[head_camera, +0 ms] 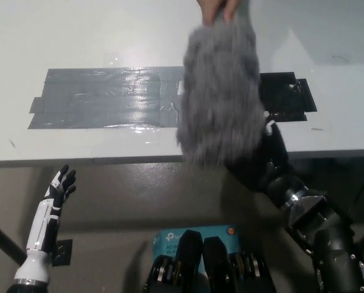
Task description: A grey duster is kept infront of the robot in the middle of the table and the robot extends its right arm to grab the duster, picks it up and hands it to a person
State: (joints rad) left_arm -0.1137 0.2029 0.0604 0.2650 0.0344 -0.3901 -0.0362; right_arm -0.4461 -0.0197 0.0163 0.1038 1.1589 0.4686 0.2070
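One grey duster (pixel 221 101) hangs blurred over the white tabletop (pixel 108 36), its long axis running up the picture, a person's hand (pixel 217 9) gripping its top, the black right robot hand (pixel 268 160) just beneath it, grip unclear, the white left robot hand (pixel 60 186) resting open below the tabletop edge, near grey tape (pixel 108 97)

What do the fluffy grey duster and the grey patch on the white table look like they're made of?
The fluffy grey duster looks like soft synthetic fibre or microfibre, judging by its shaggy matte pile. The grey patch seems to be overlapping strips of duct tape: glossy, wrinkled, catching glare. The white table looks like smooth laminate.
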